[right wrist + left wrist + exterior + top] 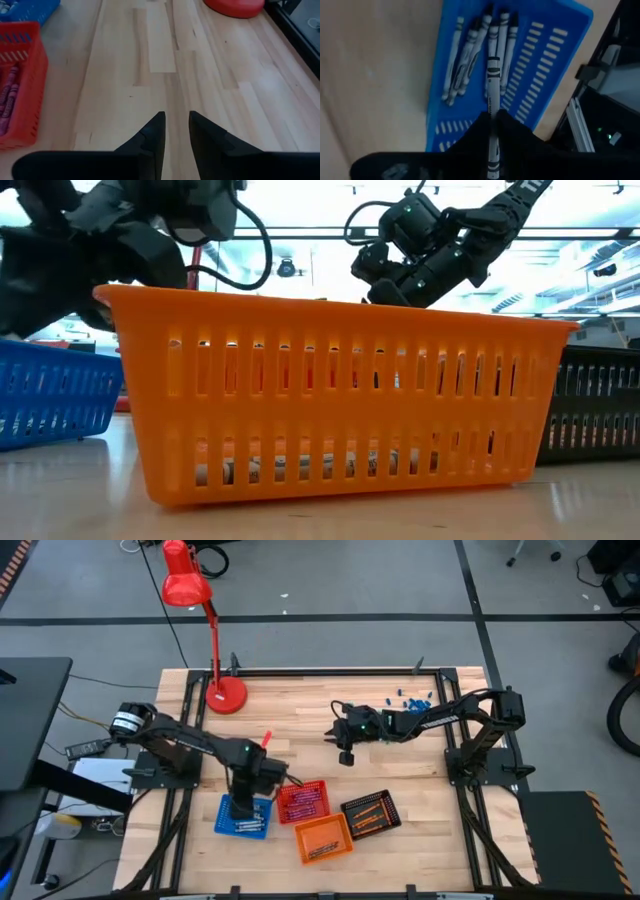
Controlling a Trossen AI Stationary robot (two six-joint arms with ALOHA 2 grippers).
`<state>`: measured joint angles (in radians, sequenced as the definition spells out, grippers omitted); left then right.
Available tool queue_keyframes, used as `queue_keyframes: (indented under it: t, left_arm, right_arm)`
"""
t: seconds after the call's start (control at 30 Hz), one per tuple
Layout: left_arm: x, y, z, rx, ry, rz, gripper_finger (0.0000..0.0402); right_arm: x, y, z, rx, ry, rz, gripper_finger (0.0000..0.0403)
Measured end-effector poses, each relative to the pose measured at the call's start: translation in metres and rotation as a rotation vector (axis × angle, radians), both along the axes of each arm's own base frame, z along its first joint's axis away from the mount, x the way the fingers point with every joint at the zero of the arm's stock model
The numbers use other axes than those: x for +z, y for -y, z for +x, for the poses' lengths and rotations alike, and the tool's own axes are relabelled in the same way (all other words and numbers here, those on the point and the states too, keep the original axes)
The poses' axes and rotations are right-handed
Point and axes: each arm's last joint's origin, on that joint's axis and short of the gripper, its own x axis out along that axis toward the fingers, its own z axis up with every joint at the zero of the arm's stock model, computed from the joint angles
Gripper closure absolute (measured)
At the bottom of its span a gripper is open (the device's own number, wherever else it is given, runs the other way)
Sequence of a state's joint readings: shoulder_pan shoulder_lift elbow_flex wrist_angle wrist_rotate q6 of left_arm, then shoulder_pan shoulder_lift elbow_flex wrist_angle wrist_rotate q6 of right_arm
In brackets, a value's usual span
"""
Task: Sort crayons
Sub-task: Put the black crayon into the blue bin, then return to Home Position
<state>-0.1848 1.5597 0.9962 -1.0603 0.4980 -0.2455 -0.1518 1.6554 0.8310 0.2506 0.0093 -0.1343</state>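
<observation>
Room: grey floor with dark tape lines around a pale wooden worktop (pixel 300 730) in a black frame; bright ceiling lights fill the background of the low view.
Hidden: the orange basket (pixel 340 395) blocks most of the low view, and only pale sticks show through its bottom slots; the black basket (pixel 370 813) holds orange crayons (pixel 368 815) too small to count.
Left pincer (pixel 492 122): closed on a grey crayon (pixel 492 85), hanging over the blue basket (pixel 540 65), where more grey crayons (pixel 470 55) lie side by side; the held stick's lower end is lost between the fingers.
Right pincer (pixel 176 127): narrow gap between its fingers, nothing in it, over bare wood in the middle of the worktop.
Red basket (pixel 20 85): cut off at the edge of the right wrist view, magenta crayons (pixel 7 97) inside.
Edges: four baskets cluster near the front edge, the red one touching the orange.
Open room: wide bare wood between the baskets and the red lamp (pixel 225 695).
Loose bits: small blue pieces (pixel 410 698) near the back edge.
</observation>
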Motion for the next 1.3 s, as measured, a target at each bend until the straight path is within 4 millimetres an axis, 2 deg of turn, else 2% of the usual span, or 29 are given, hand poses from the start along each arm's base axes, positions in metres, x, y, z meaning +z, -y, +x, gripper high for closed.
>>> queue_keyframes:
  t: [0.17, 0.4, 0.57, 0.77, 1.0, 1.3]
  left_arm:
    - [-0.008, 0.011, 0.003, 0.014, 0.061, 0.000, 0.0348]
    - [-0.009, 0.013, 0.004, 0.037, 0.079, 0.039, 0.0280]
    - [0.003, 0.008, 0.007, -0.023, 0.093, 0.021, 0.0264]
    - [0.026, -0.013, 0.004, -0.111, 0.293, 0.157, 0.0283]
    - [0.064, -0.049, -0.004, -0.052, 0.621, 0.353, 0.0309]
    - [0.082, -0.083, -0.023, 0.180, 0.931, 0.672, 0.0332]
  right_arm:
    - [0.000, 0.004, 0.000, 0.005, 0.000, -0.024, 0.0312]
    - [0.001, 0.009, -0.001, 0.004, 0.006, -0.049, 0.0312]
    - [0.010, 0.012, -0.009, 0.004, -0.046, -0.057, 0.0312]
    - [0.046, 0.018, -0.037, -0.069, 0.002, -0.051, 0.0312]
    - [0.056, 0.027, -0.081, -0.190, 0.173, -0.047, 0.0313]
    - [0.065, 0.028, -0.127, -0.271, 0.358, -0.053, 0.0313]
